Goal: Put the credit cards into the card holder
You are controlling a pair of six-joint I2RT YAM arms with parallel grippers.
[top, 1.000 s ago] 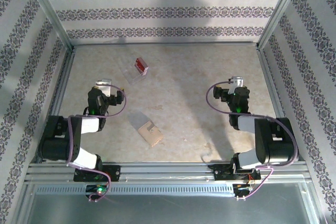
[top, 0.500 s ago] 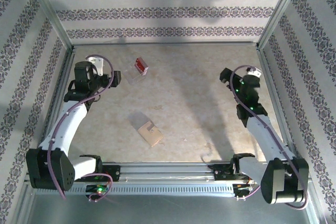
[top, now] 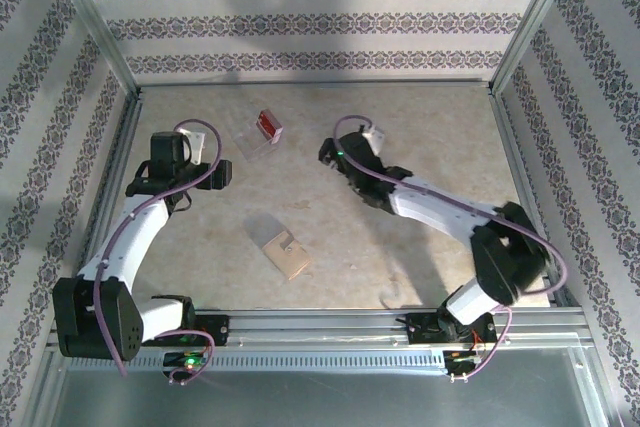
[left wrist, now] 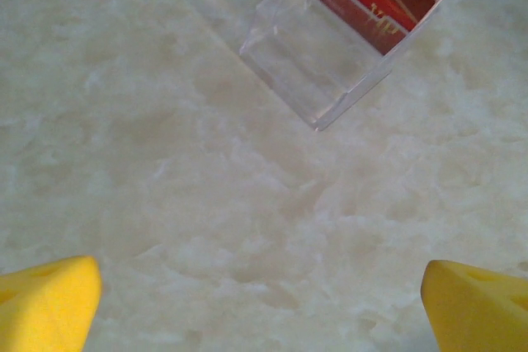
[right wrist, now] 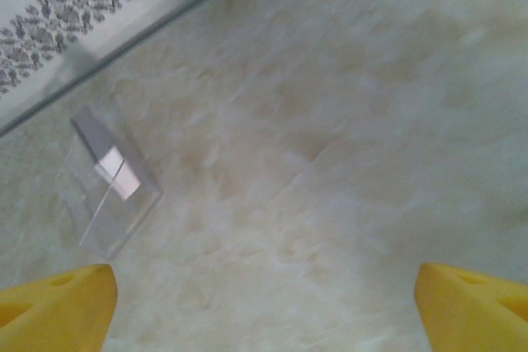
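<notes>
1. Credit cards are red and stand up in a clear plastic box near the far side of the surface. Standing like that, their top edge sticks out, so I think they are easy to pinch.
2. Nothing touches the cards, and none has gone into the card holder yet.
3. The card holder is a small tan wallet. It stands up nearer the arms, well apart from the box. Its shadow falls at its far end. It looks open so that cards can slide in. I can see no card in it.
4. The left pincer is wide and holds nothing. It points at the box from the left side, and I think it is there to grab a card.
5. The right pincer is wide too and holds nothing. It is on the right side of the box, over bare surface.
</notes>
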